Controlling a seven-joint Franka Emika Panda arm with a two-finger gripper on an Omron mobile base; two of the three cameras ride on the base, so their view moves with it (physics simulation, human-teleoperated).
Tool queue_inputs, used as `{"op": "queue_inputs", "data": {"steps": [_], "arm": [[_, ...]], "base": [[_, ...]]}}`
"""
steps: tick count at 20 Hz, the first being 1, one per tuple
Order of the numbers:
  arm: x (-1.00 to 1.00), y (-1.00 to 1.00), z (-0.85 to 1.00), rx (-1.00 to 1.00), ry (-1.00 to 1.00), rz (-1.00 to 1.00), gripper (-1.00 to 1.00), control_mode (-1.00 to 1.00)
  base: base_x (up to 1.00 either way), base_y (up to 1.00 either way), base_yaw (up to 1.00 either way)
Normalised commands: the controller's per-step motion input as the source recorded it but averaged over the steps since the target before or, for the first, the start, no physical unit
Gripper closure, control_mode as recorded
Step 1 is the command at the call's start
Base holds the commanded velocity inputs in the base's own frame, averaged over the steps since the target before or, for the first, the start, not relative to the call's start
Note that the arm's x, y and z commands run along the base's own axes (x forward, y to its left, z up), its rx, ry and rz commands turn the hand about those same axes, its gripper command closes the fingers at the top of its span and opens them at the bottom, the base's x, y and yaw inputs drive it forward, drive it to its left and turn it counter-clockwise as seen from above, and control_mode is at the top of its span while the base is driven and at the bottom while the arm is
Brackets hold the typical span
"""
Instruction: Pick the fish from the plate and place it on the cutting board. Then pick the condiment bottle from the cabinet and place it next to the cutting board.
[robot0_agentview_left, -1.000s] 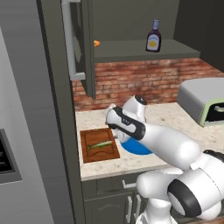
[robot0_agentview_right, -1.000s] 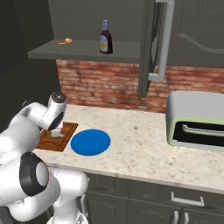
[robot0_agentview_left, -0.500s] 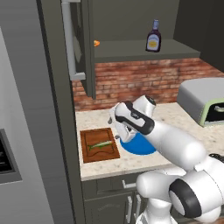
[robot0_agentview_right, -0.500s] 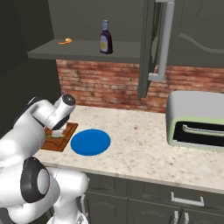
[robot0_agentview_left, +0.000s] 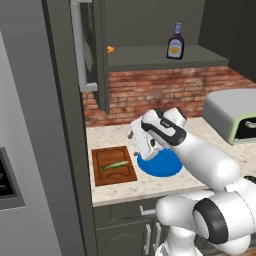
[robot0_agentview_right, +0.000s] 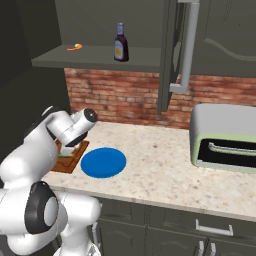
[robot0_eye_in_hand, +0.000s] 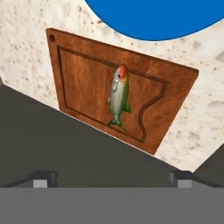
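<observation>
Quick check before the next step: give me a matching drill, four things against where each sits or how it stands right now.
Things:
1. fish
2. plate
3. condiment bottle
4. gripper

States:
a. upright on the cabinet shelf
b. open, holding nothing
c. lying on the cutting board
d. bare, on the counter beside the board

Pairs: 1-c, 2-d, 3-a, 4-b

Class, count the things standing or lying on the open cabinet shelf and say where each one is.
2: the condiment bottle stands upright near the shelf's middle, and a small orange thing lies toward the fridge-side end. Others may be hidden behind the door.
</observation>
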Motion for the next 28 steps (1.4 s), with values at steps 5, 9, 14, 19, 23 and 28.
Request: {"op": "queue_inputs", "data": {"steps": [5, 9, 14, 19, 23, 28], "arm": [[0.00, -0.15, 0.21, 0.14, 0.02, -0.10, -1.00, -1.00], [0.00, -0.10, 0.21, 0.13, 0.02, -0.10, -1.00, -1.00], [-0.01, -0.04, 0.19, 0.13, 0.04, -0.09, -1.00, -1.00], [0.00, -0.02, 0.20, 0.14, 0.07, -0.09, -1.00, -1.00], [0.00, -0.07, 0.23, 0.17, 0.07, -0.09, -1.00, -1.00], [0.00, -0.04, 0.32, 0.15, 0.05, -0.09, -1.00, -1.00]], "base": [[0.00, 0.00, 0.00], [0.00, 0.00, 0.00], [0.00, 0.00, 0.00], [0.00, 0.00, 0.00], [0.00, 0.00, 0.00], [0.00, 0.00, 0.00]]}}
